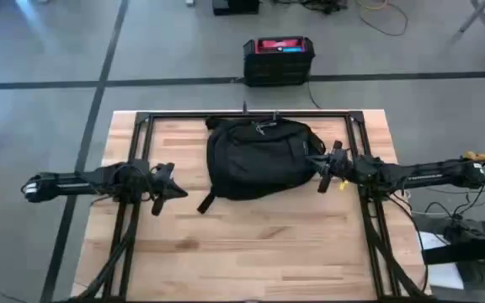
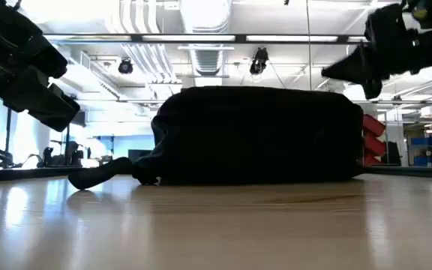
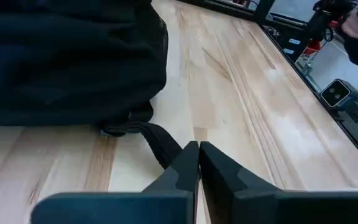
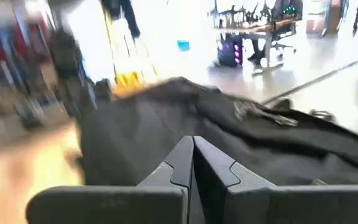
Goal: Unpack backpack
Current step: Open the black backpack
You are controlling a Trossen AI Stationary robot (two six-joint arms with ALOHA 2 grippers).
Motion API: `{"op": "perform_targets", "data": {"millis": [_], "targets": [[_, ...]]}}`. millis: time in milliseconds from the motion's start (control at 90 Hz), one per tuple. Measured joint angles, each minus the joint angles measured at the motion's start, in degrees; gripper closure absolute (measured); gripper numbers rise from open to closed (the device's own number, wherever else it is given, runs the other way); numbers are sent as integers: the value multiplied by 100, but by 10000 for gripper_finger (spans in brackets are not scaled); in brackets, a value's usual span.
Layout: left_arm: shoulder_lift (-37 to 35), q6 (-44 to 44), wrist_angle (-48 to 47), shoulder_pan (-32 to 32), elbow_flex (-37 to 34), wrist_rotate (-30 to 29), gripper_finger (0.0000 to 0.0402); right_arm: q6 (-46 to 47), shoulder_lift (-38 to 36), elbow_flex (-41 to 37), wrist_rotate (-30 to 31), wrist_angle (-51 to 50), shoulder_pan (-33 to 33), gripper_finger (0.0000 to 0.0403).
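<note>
- The backpack (image 1: pixel 258 157) lies flat, long side left to right.
- The right gripper (image 1: pixel 320 164) is nearer, at its right edge, jaws together.
- The left gripper (image 1: pixel 178 193), left of it, is closed too.

One backpack (image 1: pixel 259 157) lies on the desk (image 1: pixel 251 252), at the middle of its far edge. Two arms reach over the desk, one from each side edge, so there are two grippers: the left gripper (image 1: pixel 178 193) and the right gripper (image 1: pixel 313 160), each with its two fingers pressed together. One black box (image 1: pixel 278 60) with a red top stands on the floor beyond the far edge.
</note>
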Motion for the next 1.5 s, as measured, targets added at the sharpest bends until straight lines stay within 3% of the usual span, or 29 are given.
{"op": "perform_targets", "data": {"millis": [100, 267, 344, 422, 522, 667, 789, 967, 1133, 1333, 1500], "targets": [[-1, 0, 0, 1, 0, 0, 402, 60, 191, 0, -468, 431, 4, 403], [8, 1, 0, 0, 1, 0, 402, -667, 843, 41, -2093, 947, 4, 403], [10, 0, 0, -1, 0, 0, 402, -727, 1129, 323, -2246, 654, 46, 403], [25, 0, 2, 1, 0, -2, 402, -1239, 1333, 837, -2240, -358, 106, 398], [21, 0, 4, -1, 0, 0, 402, -1804, 1605, 1789, -2179, -2090, 165, 370], [26, 0, 4, 1, 0, 0, 402, -1938, 2040, 3036, -1953, -4759, 166, 301], [36, 0, 2, 1, 0, 0, 402, -2115, 2304, 3646, -1519, -6217, 166, 240], [30, 0, 2, -1, 0, 0, 402, -2194, 2526, 3768, -1439, -6542, 166, 175], [37, 0, 4, 1, 1, 0, 402, -1843, 2721, 3623, -1120, -6774, 166, 143], [43, 0, 4, -1, 0, 0, 402, -1752, 3215, 3544, -509, -6866, 164, 132], [43, 0, 4, -1, 0, 0, 402, -1158, 4055, 3278, 231, -5977, 164, 160]]}}
